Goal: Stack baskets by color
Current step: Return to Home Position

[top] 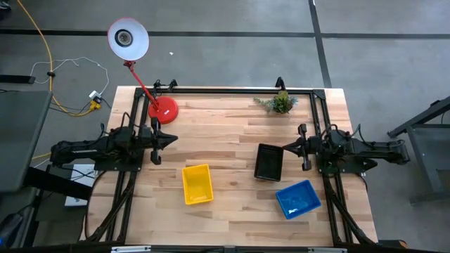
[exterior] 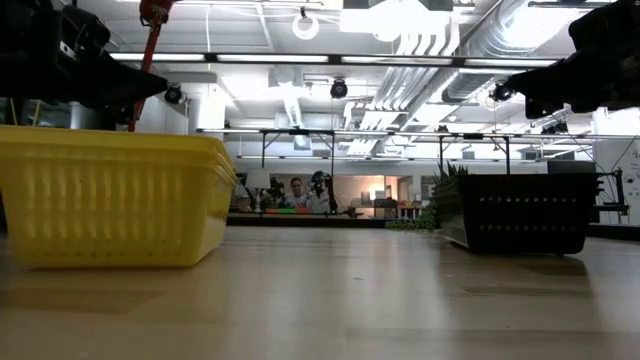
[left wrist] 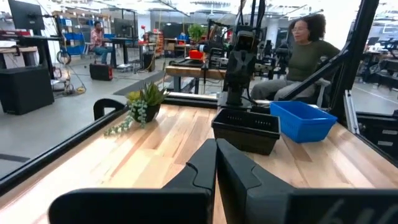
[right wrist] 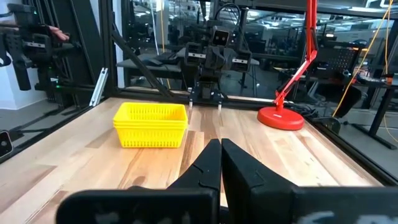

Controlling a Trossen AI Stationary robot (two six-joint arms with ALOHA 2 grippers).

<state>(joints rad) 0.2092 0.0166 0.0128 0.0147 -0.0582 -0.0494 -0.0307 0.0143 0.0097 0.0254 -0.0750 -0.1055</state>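
Note:
A nested stack of yellow baskets [top: 197, 184] rests by its bottom on the wooden table, near the front and left of centre; it also shows in the low view [exterior: 110, 195] and the right wrist view [right wrist: 151, 124]. A black basket [top: 268, 161] [left wrist: 247, 129] stands right of centre. A blue basket [top: 298, 199] [left wrist: 303, 120] stands nearer the front right. My left gripper [top: 172, 138] [left wrist: 216, 163] is shut, level and empty above the table's left side. My right gripper [top: 285, 149] [right wrist: 221, 158] is shut, level and empty, raised above the black basket's right edge.
A red desk lamp stands on its round base [top: 163, 109] at the far left of the table. A small potted plant [top: 280, 103] sits at the far right. A black frame rail [top: 232, 90] runs along the far edge. A person sits beyond the table [left wrist: 308, 50].

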